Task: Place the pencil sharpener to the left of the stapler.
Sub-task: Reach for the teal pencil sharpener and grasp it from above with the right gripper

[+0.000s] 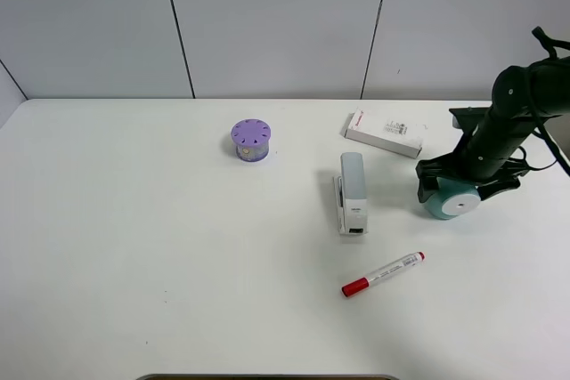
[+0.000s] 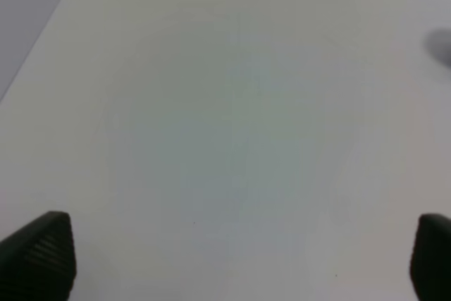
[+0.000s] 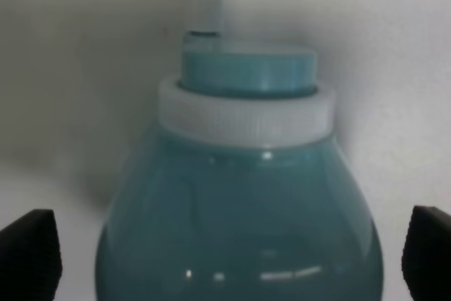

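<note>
The teal pencil sharpener (image 1: 454, 203) lies on its side on the white table, its white round face toward the front, to the right of the stapler (image 1: 351, 191). The stapler is long, light grey and white, and sits near the table's middle. My right gripper (image 1: 463, 182) is lowered over the sharpener. In the right wrist view the teal body (image 3: 239, 195) fills the space between the fingers, and the right gripper (image 3: 227, 252) stands open with a gap on each side. My left gripper (image 2: 235, 255) is open over bare table, holding nothing.
A purple round cylinder (image 1: 250, 140) with holes on top stands left of the stapler, toward the back. A flat white box (image 1: 383, 133) lies behind the stapler's right side. A red-capped white marker (image 1: 383, 274) lies in front of the stapler.
</note>
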Controlling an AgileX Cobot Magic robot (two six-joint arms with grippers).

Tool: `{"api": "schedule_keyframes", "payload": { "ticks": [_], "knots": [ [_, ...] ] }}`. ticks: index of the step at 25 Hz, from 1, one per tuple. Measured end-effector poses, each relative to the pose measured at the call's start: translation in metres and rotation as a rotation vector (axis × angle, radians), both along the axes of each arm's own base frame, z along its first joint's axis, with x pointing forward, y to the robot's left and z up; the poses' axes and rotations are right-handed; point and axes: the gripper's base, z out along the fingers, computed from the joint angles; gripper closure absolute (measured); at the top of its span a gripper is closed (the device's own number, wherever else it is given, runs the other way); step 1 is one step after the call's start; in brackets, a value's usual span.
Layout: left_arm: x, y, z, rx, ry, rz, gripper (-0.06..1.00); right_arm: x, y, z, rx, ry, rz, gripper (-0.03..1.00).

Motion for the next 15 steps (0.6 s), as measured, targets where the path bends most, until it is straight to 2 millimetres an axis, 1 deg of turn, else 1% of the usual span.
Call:
{"api": "schedule_keyframes", "payload": {
  "ticks": [10,15],
  "knots": [
    [0.0,0.0,0.0,0.0,0.0,0.0,-0.01,0.003,0.0,-0.011,-0.002,-0.002,0.001,0.01],
    [0.0,0.0,0.0,0.0,0.0,0.0,-0.01,0.004,0.0,-0.022,-0.004,0.026,0.002,0.01]
  ]
}}
